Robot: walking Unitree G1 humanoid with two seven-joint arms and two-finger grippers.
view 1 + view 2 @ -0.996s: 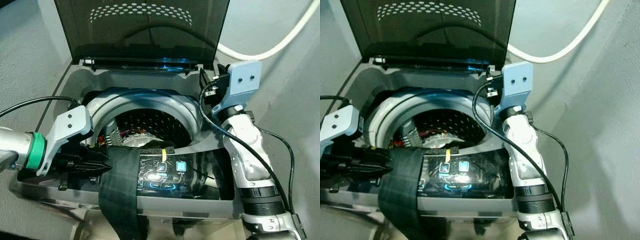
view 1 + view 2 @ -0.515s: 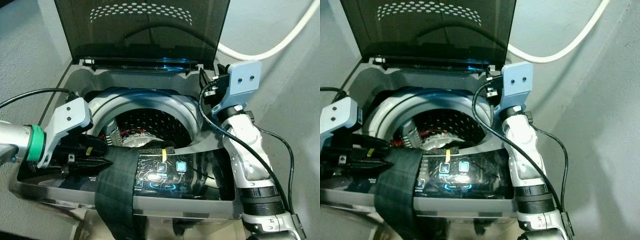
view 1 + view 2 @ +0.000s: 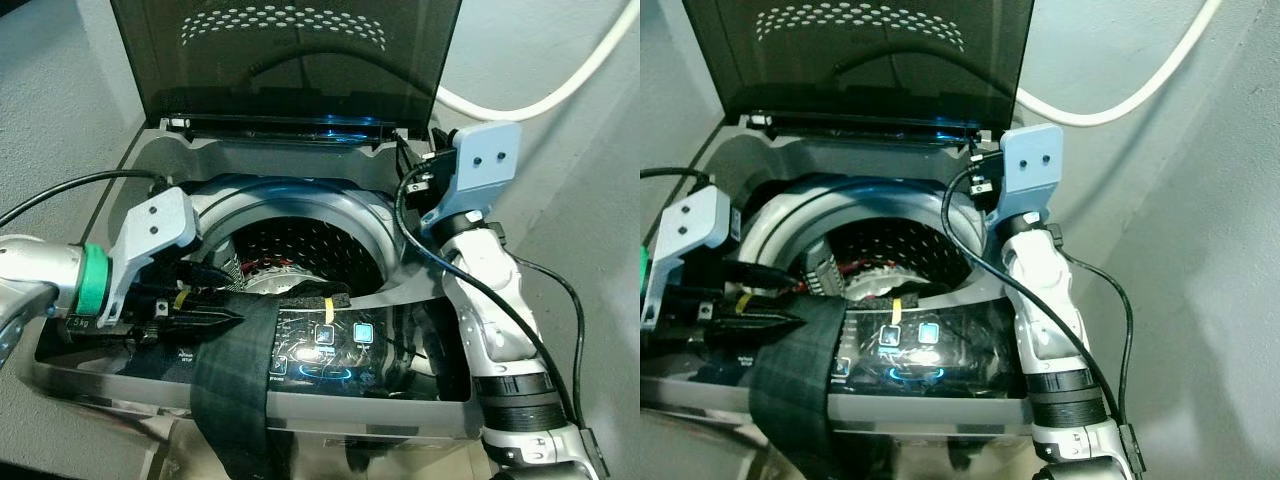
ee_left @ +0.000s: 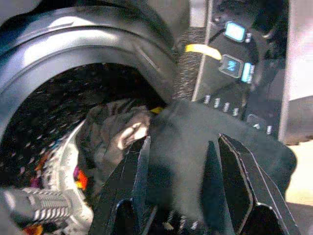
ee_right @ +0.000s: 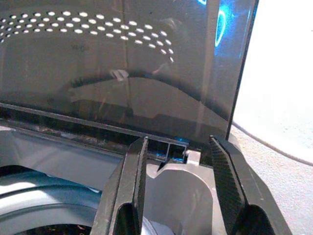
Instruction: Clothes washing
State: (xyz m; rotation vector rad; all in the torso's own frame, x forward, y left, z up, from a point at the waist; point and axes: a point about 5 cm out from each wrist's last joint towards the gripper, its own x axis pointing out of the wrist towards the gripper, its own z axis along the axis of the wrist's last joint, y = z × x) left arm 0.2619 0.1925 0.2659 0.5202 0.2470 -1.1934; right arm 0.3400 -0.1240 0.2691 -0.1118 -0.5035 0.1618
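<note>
**Desk:** Left eye view first. What is the frame?

**Photographer:** A top-loading washing machine with its smoked lid raised. A dark plaid garment is draped over the lit control panel and hangs down the front. The left gripper sits at the garment's upper edge, just at the near lip of the drum.

**Desk:** Is it holding the cloth?

**Photographer:** In the left wrist view the two black fingers stand apart with dark fabric bunched between them. Whether they pinch it I cannot tell. Other laundry already lies in the drum beyond.

**Desk:** And the other arm?

**Photographer:** The right gripper is up at the back right corner of the machine, beside the lid hinge, fingers spread and holding nothing. A white hose runs along the wall behind it.

**Desk:** The step in hand, as you read it?

**Photographer:** Getting that garment off the panel and into the drum. Most of it hangs outside, so a firm bite on a thick fold looks wise, then a lift high enough for the tail to clear the rim. Dragging it low could brush the touch buttons.
</note>
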